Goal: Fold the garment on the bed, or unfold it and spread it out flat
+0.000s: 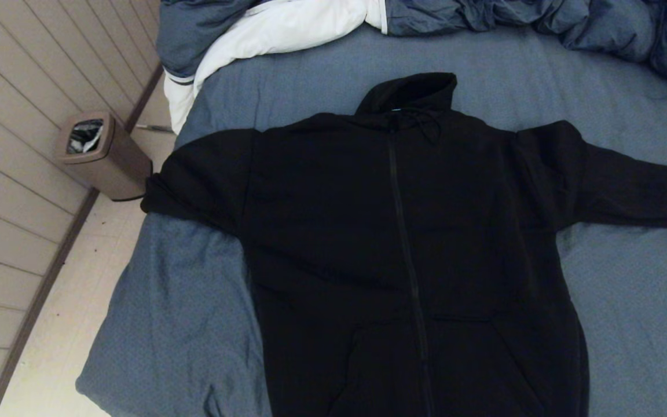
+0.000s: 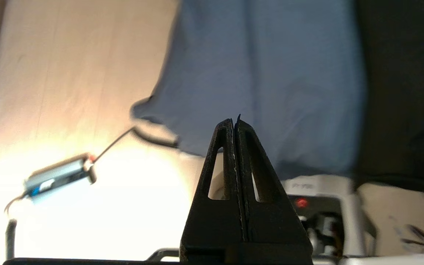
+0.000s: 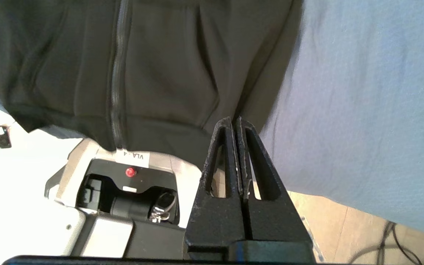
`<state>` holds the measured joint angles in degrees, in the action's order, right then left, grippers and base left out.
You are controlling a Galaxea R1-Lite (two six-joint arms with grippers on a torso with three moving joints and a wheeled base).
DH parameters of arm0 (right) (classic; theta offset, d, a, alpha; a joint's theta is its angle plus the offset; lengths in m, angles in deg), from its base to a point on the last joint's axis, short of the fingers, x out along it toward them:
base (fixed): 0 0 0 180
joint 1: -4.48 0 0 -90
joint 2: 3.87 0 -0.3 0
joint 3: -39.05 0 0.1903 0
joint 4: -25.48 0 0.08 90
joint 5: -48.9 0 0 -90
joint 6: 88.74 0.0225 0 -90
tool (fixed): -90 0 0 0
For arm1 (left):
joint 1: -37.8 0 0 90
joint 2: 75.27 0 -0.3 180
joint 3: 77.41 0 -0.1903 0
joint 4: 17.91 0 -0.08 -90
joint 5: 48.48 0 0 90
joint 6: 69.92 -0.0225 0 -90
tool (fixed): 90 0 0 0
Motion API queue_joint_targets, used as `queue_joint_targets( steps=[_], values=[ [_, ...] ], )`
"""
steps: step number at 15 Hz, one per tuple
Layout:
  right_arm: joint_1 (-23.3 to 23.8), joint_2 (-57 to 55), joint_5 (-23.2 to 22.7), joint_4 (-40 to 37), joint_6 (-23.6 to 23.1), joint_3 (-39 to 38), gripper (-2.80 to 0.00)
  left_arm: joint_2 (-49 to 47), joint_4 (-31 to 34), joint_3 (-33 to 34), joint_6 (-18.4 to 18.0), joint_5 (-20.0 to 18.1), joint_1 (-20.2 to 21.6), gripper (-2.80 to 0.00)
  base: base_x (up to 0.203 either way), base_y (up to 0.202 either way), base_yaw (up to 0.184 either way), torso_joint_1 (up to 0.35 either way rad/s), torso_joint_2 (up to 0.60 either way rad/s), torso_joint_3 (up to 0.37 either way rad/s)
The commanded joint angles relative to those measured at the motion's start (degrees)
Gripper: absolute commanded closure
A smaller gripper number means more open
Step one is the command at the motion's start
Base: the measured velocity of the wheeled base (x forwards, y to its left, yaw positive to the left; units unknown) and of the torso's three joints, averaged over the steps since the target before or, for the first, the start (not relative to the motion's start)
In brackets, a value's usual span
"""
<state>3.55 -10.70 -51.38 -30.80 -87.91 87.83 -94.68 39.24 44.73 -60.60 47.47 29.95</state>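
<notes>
Left gripper (image 2: 235, 123) is pinched fully together, holding nothing, in motion off the bed's near-left corner over the floor; it's out of the head view. Its wrist view shows bed sheet (image 2: 263, 73) draping over the edge, floor beyond, a small device on a cable (image 2: 59, 176) lying there, and part of the robot base (image 2: 318, 206) below.

Going left to right in the head view: panelled wall, brown waste bin (image 1: 102, 153) on the floor beside the bed, then the bed (image 1: 183, 313). Duvet (image 1: 287, 23) is bunched along the far edge, white lining exposed at the left.

Garment (image 1: 403, 231) lies front-up in the middle of the bed, zipper closed and running roughly down the centre, hood (image 1: 411, 92) pointing at the duvet, drawstrings loose at the neck. Left sleeve reaches the bed's left edge and looks bunched or folded short there, hard to tell, black on black. Right sleeve stretches out straight toward the right edge. Hem hangs at or just over the near edge, per the right wrist view.

Right gripper (image 3: 238, 127) is also closed tight and empty, low by the near edge, close to the hem and right pocket (image 3: 168, 73) but not touching as far as I can see.

Read: body is spread flat, so either the unfold is essentially done or a fold is about to start. Both arms are moving, off the cloth. Next move needs jaws opened first, then a sleeve cuff or shoulder pinch, one layer only, dragged across the chest.
</notes>
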Motion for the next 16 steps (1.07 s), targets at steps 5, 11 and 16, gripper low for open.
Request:
queue_joint_targets(
  steps=[5, 11, 16],
  values=[
    [0.58, 6.65, 11.96, 24.69, -3.73, -19.14, 0.0, 4.39, -10.59, 8.63, -3.42, 3.94, 4.35, 0.0, 0.0, 0.0, 0.0, 0.0, 0.0, 0.0],
    [0.58, 6.71, 11.04, 29.85, -3.08, -21.73, 0.0, 8.14, -25.97, 27.38, -9.46, 2.33, 8.73, 0.0, 0.0, 0.0, 0.0, 0.0, 0.0, 0.0],
    [0.54, 6.66, 9.31, 32.8, -3.49, -25.41, 0.0, 19.2, -30.62, 32.96, -15.55, -6.94, 8.14, 0.0, 0.0, 0.0, 0.0, 0.0, 0.0, 0.0]
  ],
)
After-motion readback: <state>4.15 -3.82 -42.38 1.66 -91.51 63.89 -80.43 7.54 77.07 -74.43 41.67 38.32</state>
